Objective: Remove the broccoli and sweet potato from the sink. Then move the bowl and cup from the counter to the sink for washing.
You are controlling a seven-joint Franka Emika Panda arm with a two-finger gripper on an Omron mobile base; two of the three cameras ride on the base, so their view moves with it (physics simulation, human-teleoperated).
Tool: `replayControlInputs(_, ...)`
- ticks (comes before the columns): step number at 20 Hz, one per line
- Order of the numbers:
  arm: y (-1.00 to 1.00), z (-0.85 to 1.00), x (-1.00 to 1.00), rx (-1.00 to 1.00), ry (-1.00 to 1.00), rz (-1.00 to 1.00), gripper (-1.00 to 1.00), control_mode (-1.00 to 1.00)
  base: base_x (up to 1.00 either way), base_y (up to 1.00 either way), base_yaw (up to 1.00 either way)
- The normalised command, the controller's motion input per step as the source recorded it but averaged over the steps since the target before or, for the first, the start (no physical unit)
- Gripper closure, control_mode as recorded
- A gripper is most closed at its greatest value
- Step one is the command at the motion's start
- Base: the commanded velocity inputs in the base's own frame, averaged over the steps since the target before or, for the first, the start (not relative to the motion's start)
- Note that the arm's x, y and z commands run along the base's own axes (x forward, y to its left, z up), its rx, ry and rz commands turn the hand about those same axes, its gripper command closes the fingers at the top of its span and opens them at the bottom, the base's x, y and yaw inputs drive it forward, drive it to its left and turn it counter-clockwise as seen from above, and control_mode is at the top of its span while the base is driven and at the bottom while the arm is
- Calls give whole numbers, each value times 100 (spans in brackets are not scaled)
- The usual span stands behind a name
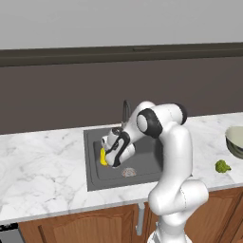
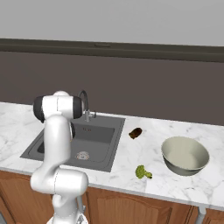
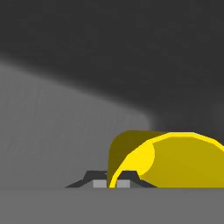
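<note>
Yellow cup point(image 3: 175, 159) sits pinched by its rim in the closed gripper point(image 3: 112, 177), down inside the sink point(image 1: 95, 178). Broccoli point(image 2: 142, 172) lies on the counter point(image 2: 144, 148) near the bowl point(image 2: 184, 155).

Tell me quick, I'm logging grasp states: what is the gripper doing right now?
Gripper: closed on the rim of the yellow cup, low inside the sink.

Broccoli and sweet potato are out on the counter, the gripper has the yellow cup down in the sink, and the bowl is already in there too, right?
Not quite: the bowl sits on the counter, right of the sink, as the right base view shows. The rest holds.
</note>
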Motion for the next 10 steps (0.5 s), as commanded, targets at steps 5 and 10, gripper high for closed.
replayControlInputs(5,8,-13,20,0,0,0,100,-100,0,0,0)
replayControlInputs(10,5,-12,19,0,0,0,100,-100,0,0,0)
